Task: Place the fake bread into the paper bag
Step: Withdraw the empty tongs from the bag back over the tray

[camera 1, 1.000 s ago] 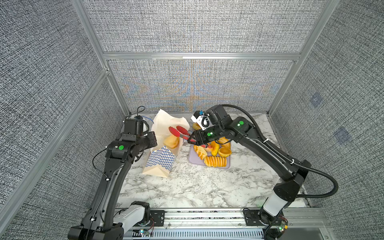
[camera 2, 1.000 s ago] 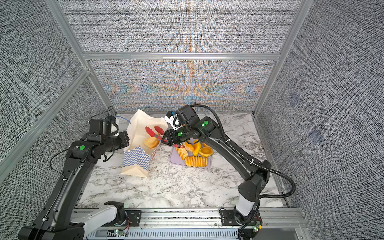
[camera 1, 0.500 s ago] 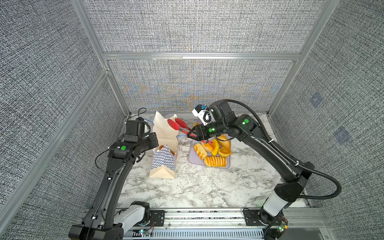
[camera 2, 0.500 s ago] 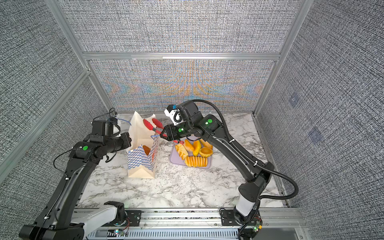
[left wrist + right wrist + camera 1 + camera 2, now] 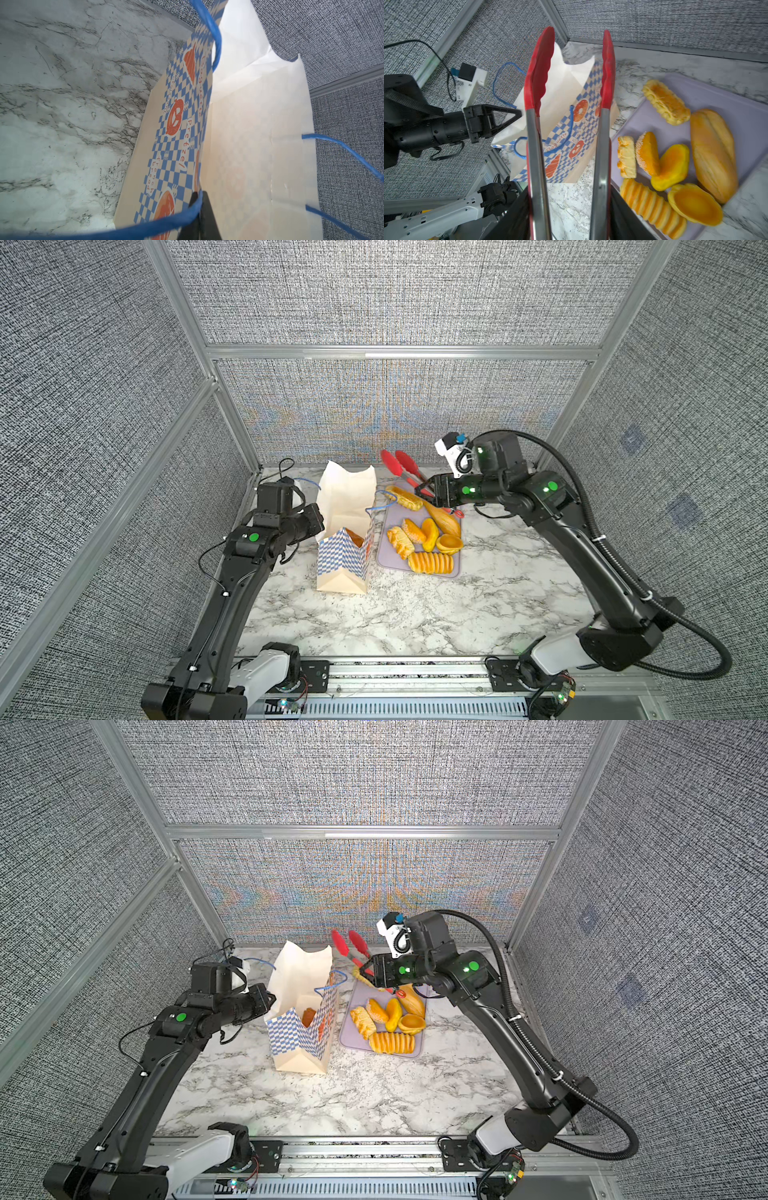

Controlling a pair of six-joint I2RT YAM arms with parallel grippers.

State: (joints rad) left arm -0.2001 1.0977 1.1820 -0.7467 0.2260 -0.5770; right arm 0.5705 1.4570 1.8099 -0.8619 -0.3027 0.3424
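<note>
The paper bag (image 5: pixel 345 549) (image 5: pixel 297 1036) stands upright with its mouth open, just left of the tray. One piece of fake bread (image 5: pixel 355 536) (image 5: pixel 308 1016) lies inside it. My left gripper (image 5: pixel 318 522) (image 5: pixel 199 207) is shut on the bag's left wall at the rim, beside a blue cord handle. My right gripper (image 5: pixel 424 491) (image 5: pixel 569 218) is shut on the handles of the red tongs (image 5: pixel 401 466) (image 5: pixel 538 83). The tong heads are spread and hold nothing, raised between bag and tray. Several more fake bread pieces lie on the tray, among them a long loaf (image 5: pixel 444 516) and a ribbed roll (image 5: pixel 430 563).
The flat lavender tray (image 5: pixel 390 562) (image 5: pixel 654 116) lies on the marble table right of the bag. Grey panel walls close in the back and both sides. A metal rail runs along the table's front edge.
The tongs were already empty over the tilted bag, with a bread piece in its mouth; that piece now lies deeper inside. The empty tongs have drawn back to the right, and the bag stands more upright.
</note>
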